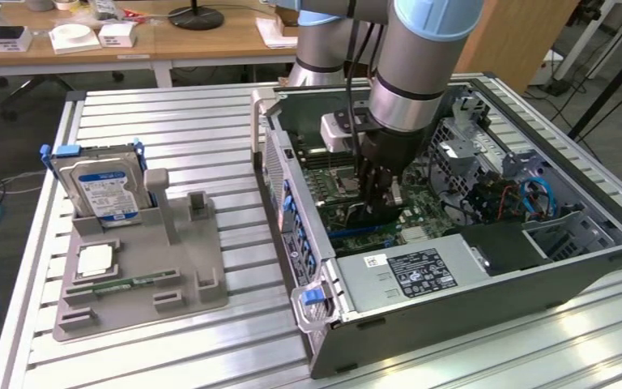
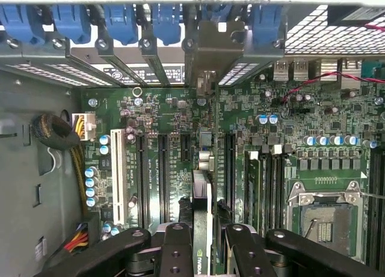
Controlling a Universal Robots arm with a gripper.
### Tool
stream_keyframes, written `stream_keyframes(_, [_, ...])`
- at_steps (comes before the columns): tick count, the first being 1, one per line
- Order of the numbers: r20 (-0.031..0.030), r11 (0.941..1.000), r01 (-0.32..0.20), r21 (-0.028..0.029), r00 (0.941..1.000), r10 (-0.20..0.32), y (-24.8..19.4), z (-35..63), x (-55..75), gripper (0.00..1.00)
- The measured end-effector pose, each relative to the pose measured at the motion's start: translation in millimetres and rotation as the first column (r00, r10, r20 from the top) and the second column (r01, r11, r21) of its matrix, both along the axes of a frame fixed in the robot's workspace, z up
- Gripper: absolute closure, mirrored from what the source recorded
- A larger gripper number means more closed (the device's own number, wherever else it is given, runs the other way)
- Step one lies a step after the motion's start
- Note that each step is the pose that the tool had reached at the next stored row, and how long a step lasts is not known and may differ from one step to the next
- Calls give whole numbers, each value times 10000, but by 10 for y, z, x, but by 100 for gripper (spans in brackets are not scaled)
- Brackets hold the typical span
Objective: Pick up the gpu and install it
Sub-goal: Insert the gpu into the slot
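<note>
My gripper reaches down into the open computer case and is shut on the gpu, a thin black card held on edge over the green motherboard. In the wrist view the gpu runs edge-on between my two black fingers. Its silver bracket stands at the case's rear slot openings. My gripper grips the card's top edge. The card lines up with a long black expansion slot. Whether it is seated in a slot cannot be told.
A silver hard drive with a blue label stands in a grey holder tray, where a green memory stick lies. Blue slot latches, an empty CPU socket and the power supply surround the card.
</note>
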State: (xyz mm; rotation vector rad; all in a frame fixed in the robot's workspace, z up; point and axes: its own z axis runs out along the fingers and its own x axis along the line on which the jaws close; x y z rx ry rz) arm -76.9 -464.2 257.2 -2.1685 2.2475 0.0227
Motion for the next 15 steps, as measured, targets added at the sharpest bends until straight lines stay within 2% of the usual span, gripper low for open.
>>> stream_keyframes(15, [1,10000,0,8,10000,0,1,-36,-29,74])
